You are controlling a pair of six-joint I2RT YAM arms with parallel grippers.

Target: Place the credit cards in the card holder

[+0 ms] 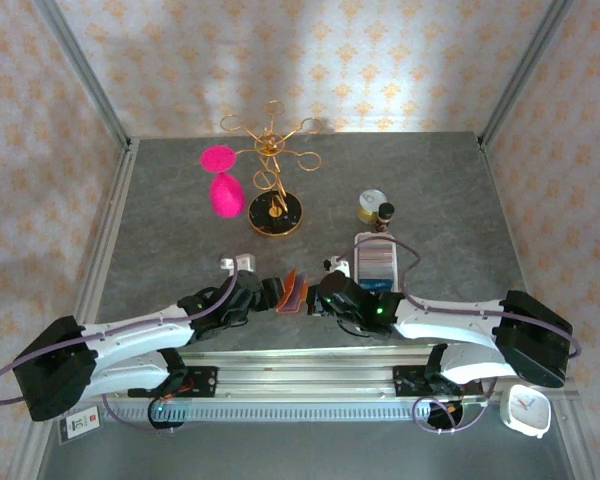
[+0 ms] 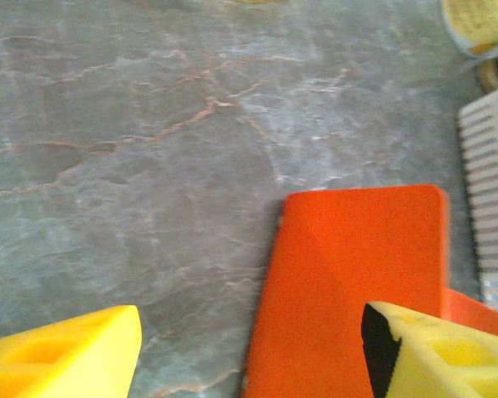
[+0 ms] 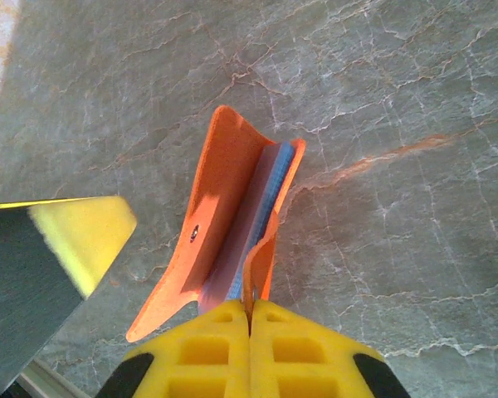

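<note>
Two yellow-fingered grippers meet at the near centre of the grey marbled table. The right gripper is pinched tight on one flap of the small orange-red folding card holder, which gapes partly open with thin teal-blue and pale pink credit cards edge-on in its fold. The left gripper, just left of the holder, has its jaws spread and grasps nothing; an orange flap reaches between its fingers.

Count on the table: one orange card holder, one white slotted tray, one gold wire stand, one yellow tin, one small dark-topped bottle. One white clock by the near right corner. Cards in the tray: number cannot be told.
</note>
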